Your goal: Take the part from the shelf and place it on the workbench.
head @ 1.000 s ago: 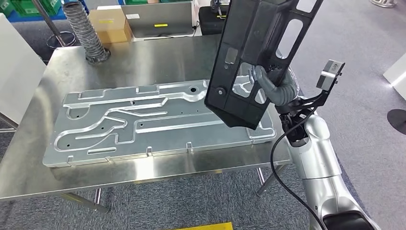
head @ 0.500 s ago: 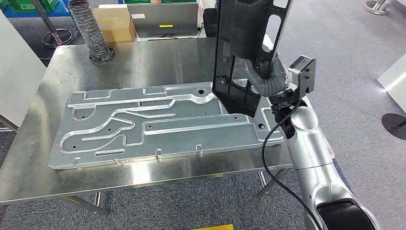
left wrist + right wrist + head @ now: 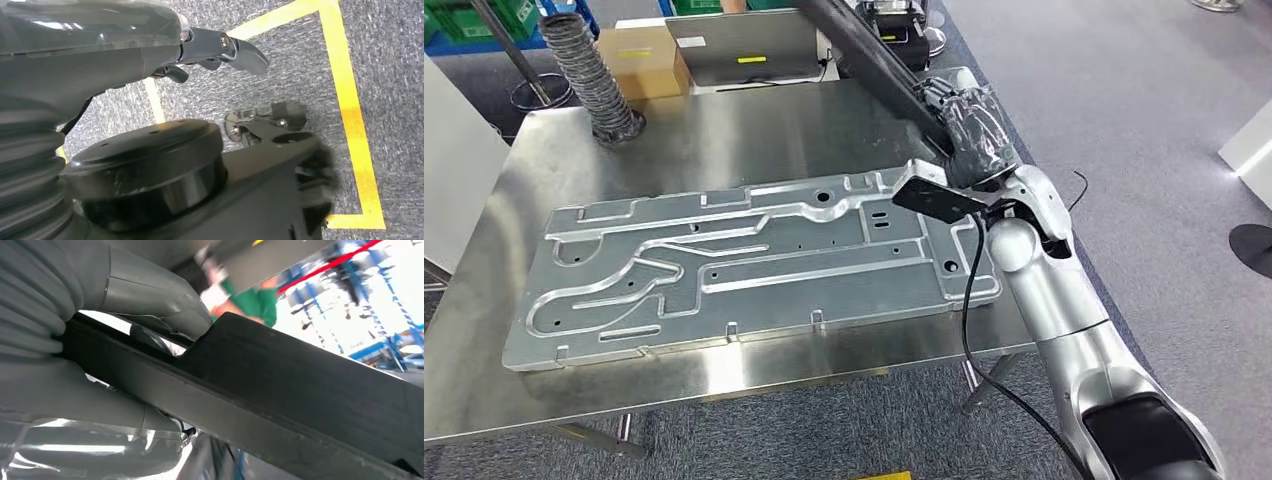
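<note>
Hose (image 3: pixel 589 75): one ribbed grey duct, standing on far left corner of workbench.
Box (image 3: pixel 639 58): one cardboard carton beyond the far edge, beside one grey laptop (image 3: pixel 744 45).
Workbench (image 3: pixel 754 130): one steel table, bare steel along far and near margins.
Plate (image 3: pixel 744 260): one large stamped aluminium panel, lying flat across the middle of the bench.
Part (image 3: pixel 874 60): one black plastic frame, held in the air above the far right corner of the bench, seen edge-on and slanting up and away; not yet on the bench.
Right hand (image 3: pixel 969 130): clamped round the part's lower section, thumb (image 3: pixel 155 295) on one face and fingers on the other, per right wrist view.
Left hand (image 3: pixel 220 47): hanging over grey carpet and yellow floor tape, holding nothing; fingers open.
Step in hand: lowering and laying the part down.
Doing it well: probably best to tilt toward flat first, keep grip firm until one edge rests, avoid knocking the plate's raised ribs.
</note>
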